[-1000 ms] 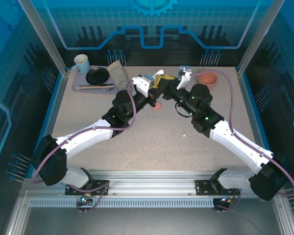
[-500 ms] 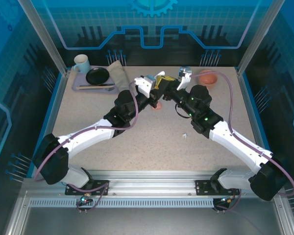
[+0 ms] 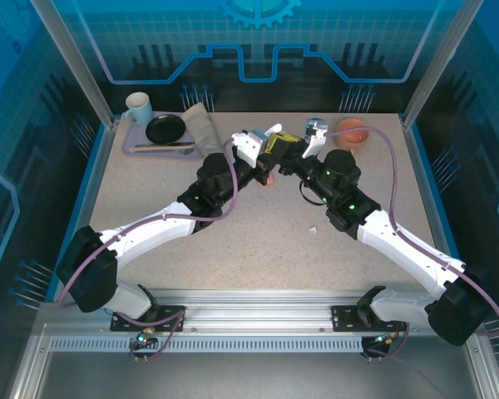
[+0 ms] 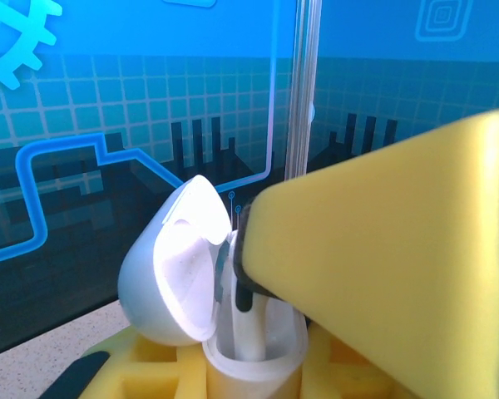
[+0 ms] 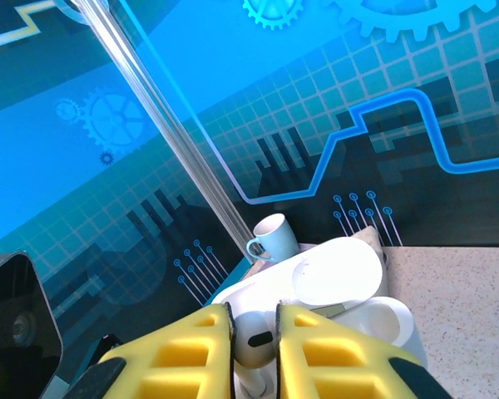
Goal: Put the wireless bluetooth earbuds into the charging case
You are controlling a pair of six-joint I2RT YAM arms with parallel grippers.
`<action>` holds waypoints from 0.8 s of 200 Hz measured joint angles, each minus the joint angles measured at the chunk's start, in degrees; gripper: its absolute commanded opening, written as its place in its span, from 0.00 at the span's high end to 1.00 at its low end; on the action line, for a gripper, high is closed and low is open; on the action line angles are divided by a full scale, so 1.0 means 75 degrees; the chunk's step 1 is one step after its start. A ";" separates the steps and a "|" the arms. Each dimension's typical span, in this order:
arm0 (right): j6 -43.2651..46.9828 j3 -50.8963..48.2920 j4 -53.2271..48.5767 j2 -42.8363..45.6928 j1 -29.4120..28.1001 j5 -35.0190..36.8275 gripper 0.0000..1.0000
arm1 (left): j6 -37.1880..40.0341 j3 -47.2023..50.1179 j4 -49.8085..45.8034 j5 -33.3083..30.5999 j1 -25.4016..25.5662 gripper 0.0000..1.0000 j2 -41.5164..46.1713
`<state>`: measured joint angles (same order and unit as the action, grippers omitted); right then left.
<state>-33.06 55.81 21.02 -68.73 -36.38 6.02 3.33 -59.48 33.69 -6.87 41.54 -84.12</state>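
My left gripper (image 3: 264,141) is shut on a white charging case (image 4: 254,353), held upright above the table's far middle with its lid (image 4: 176,270) swung open. My right gripper (image 5: 254,349) is shut on a white earbud (image 5: 254,337), and its yellow fingers (image 4: 382,274) reach over the case. The earbud's stem (image 4: 235,312) stands down inside the case's open mouth. In the right wrist view the case lid (image 5: 337,270) and case body (image 5: 389,326) lie just beyond the fingers. In the top view the two grippers meet, the right gripper (image 3: 289,148) against the left.
A salmon-pink piece (image 3: 267,180) lies on the table under the grippers, and a salmon-pink bowl (image 3: 352,130) sits at the back right. A tiny white bit (image 3: 313,230) lies mid-table. A tray (image 3: 137,148) with mug (image 3: 138,107), black dish (image 3: 165,128) and cloth (image 3: 201,126) is back left.
The two grippers have moved down slightly and are still close together, with the earbud at the case's mouth.
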 measured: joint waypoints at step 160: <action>-0.0262 0.0851 -0.0638 -0.0592 -0.0041 0.0134 0.67 | -0.0035 0.0105 0.0029 -0.0297 0.0015 1.00 -0.0003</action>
<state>-35.03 62.19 16.23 -73.17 -36.69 7.03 3.07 -58.70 33.91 -9.10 41.65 -84.14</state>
